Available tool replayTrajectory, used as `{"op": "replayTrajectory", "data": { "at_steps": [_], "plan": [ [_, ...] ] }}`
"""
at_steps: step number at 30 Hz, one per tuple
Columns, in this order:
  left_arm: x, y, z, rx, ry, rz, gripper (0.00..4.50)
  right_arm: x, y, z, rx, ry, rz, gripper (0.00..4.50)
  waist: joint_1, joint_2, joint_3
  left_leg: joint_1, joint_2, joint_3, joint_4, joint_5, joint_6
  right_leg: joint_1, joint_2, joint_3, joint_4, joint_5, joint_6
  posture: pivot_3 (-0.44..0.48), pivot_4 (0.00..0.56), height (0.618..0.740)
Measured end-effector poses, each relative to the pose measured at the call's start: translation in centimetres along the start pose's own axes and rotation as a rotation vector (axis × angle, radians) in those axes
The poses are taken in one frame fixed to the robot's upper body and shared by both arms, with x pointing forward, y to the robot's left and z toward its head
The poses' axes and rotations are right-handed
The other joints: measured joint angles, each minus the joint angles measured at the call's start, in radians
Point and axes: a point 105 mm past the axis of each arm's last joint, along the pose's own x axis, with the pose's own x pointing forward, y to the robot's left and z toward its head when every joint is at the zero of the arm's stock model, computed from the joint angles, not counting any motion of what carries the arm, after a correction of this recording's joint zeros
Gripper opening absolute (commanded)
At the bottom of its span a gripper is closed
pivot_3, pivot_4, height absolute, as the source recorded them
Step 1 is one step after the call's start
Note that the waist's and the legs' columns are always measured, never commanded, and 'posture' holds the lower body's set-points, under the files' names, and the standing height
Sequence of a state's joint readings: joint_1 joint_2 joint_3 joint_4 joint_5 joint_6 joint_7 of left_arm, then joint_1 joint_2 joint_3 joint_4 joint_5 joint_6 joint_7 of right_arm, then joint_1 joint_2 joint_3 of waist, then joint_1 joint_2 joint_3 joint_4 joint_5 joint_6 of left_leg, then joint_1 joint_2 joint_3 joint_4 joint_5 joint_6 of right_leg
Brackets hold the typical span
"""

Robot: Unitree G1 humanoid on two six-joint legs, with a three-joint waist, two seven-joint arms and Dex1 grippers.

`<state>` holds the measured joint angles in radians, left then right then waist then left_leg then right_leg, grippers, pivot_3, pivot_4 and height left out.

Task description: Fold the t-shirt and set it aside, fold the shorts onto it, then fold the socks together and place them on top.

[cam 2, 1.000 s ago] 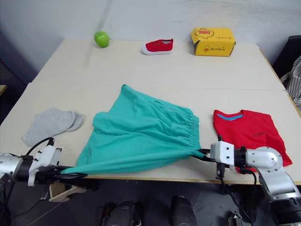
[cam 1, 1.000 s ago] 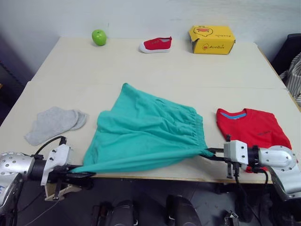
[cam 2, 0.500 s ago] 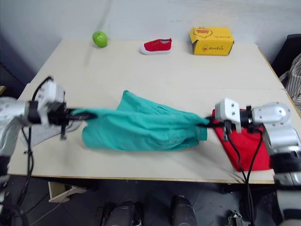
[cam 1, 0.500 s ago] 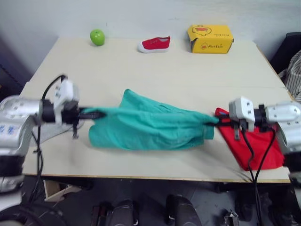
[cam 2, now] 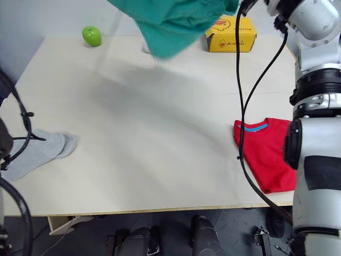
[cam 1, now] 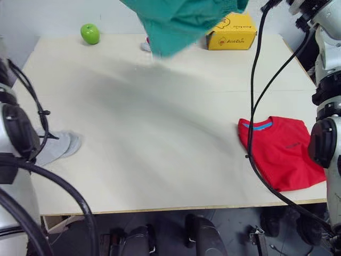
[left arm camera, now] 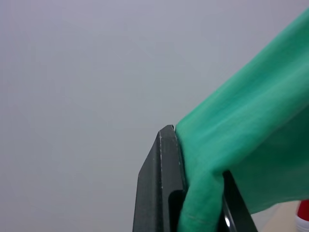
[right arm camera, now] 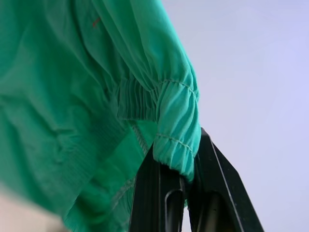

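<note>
Fingers of the left gripper (left arm camera: 193, 212) are pinched tight on a bunched edge of the shorts (cam 1: 181, 21). The right gripper (right arm camera: 176, 193) is clamped on the gathered waistband. Both hold the shorts high over the far side of the table (cam 1: 160, 133).

Shorts like these look soft, light and floppy, so I think they will sag and swing. Corners are the best spots to hold.

Wrist views show each pinch up close. Head views show the rest: the t-shirt (cam 1: 279, 152) folded at the right edge, and the socks (cam 2: 37, 152) lying at the left edge.
</note>
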<state>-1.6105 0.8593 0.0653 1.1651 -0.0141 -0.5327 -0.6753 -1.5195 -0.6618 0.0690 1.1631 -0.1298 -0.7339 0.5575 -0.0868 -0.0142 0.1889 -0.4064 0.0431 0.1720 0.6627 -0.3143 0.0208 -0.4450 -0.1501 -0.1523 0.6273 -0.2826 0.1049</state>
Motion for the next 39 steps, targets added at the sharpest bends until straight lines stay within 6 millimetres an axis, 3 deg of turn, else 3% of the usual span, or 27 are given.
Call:
{"op": "replayTrajectory", "data": {
  "at_steps": [2,5,6,8,10,13,16,21,25,28,32,34,39],
  "plan": [
    [-2.8,-2.7,-2.4,-0.069,0.015,-0.177,0.05,-1.1,3.7,-1.9,0.073,0.028,0.116,0.00,-0.002,0.000,0.000,0.001,0.001,0.000,0.002,0.000,0.000,0.004,0.000,0.000,0.000,0.000,0.000,0.000,0.150,0.740],
    [-10.0,-9.8,-7.0,-0.207,0.162,-0.540,0.05,-4.8,11.5,-5.0,0.230,0.088,0.347,0.00,-0.014,0.002,0.001,0.005,0.002,-0.001,0.006,0.000,0.000,0.011,0.000,0.000,-0.001,0.000,0.000,0.000,0.150,0.740],
    [-13.3,-12.7,-8.1,-0.279,0.246,-0.671,0.05,-6.8,14.5,-5.7,0.276,0.102,0.438,0.00,-0.021,0.002,0.001,0.004,0.003,-0.002,0.009,0.000,0.000,0.011,0.001,0.002,0.000,0.000,-0.001,0.000,0.150,0.740],
    [-19.2,-17.8,-8.8,-0.452,0.396,-0.856,0.05,-11.6,19.9,-6.6,0.369,0.142,0.616,0.00,-0.023,0.004,0.008,0.000,0.004,-0.013,0.016,0.000,0.001,0.010,0.001,0.005,0.002,-0.001,-0.001,0.000,0.150,0.740],
    [-22.0,-19.2,-7.7,-0.536,0.471,-0.895,0.05,-14.6,22.7,-6.2,0.430,0.136,0.719,0.00,-0.018,0.004,0.013,-0.001,0.008,-0.014,0.020,0.001,0.001,0.010,0.001,0.006,0.003,-0.001,-0.001,0.000,0.150,0.740],
    [-24.4,-19.3,-5.0,-0.606,0.553,-0.933,0.05,-17.9,24.6,-4.9,0.497,0.106,0.814,0.00,0.005,0.004,0.014,0.010,0.008,-0.012,0.022,0.001,0.002,0.020,0.000,0.009,0.005,0.000,-0.001,0.000,0.150,0.740],
    [-26.9,-20.8,-3.0,-0.717,0.651,-1.028,0.05,-19.9,24.5,-3.9,0.535,0.093,0.857,0.00,0.027,0.006,0.015,0.026,0.008,-0.011,0.019,0.000,0.001,0.032,0.000,0.012,0.001,-0.001,-0.002,0.000,0.150,0.740],
    [-29.3,-22.7,0.6,-0.965,0.769,-1.197,0.05,-24.7,24.6,-2.2,0.621,0.126,0.979,0.00,0.065,0.005,0.014,0.029,0.011,-0.013,0.019,-0.005,-0.002,0.036,0.001,0.018,0.000,-0.004,-0.007,0.000,0.150,0.740],
    [-29.3,-22.3,2.5,-1.021,0.824,-1.309,0.05,-26.8,24.0,-0.8,0.684,0.129,1.010,0.00,0.060,0.005,0.014,0.030,0.012,-0.010,0.019,-0.005,-0.003,0.034,0.003,0.017,0.001,-0.005,-0.008,0.000,0.150,0.740],
    [-27.1,-21.2,2.4,-0.984,0.751,-1.299,0.05,-27.3,23.2,0.1,0.763,0.159,0.989,0.00,0.060,0.005,0.014,0.031,0.014,-0.009,0.019,-0.006,-0.004,0.035,0.005,0.017,0.001,-0.005,-0.008,0.000,0.150,0.740],
    [-21.6,-19.0,1.5,-0.849,0.556,-1.233,0.05,-25.5,21.1,0.8,0.878,0.213,0.905,0.00,0.064,0.005,0.014,0.032,0.014,-0.009,0.019,-0.006,-0.005,0.034,0.005,0.016,0.002,-0.005,-0.009,0.000,0.150,0.740],
    [-18.6,-18.3,0.1,-0.748,0.494,-1.190,0.05,-23.9,19.9,1.0,0.956,0.232,0.830,0.00,0.065,0.005,0.014,0.032,0.013,-0.007,0.019,-0.006,-0.005,0.034,0.006,0.015,0.002,-0.005,-0.009,0.000,0.150,0.740],
    [-9.4,-18.6,-3.7,-0.613,0.355,-1.042,0.05,-20.6,17.8,0.0,1.103,0.313,0.647,0.00,0.088,0.003,0.013,0.028,0.008,0.000,0.022,-0.005,-0.003,0.031,0.008,0.016,0.008,-0.003,-0.006,0.000,0.150,0.740]
  ]
}}
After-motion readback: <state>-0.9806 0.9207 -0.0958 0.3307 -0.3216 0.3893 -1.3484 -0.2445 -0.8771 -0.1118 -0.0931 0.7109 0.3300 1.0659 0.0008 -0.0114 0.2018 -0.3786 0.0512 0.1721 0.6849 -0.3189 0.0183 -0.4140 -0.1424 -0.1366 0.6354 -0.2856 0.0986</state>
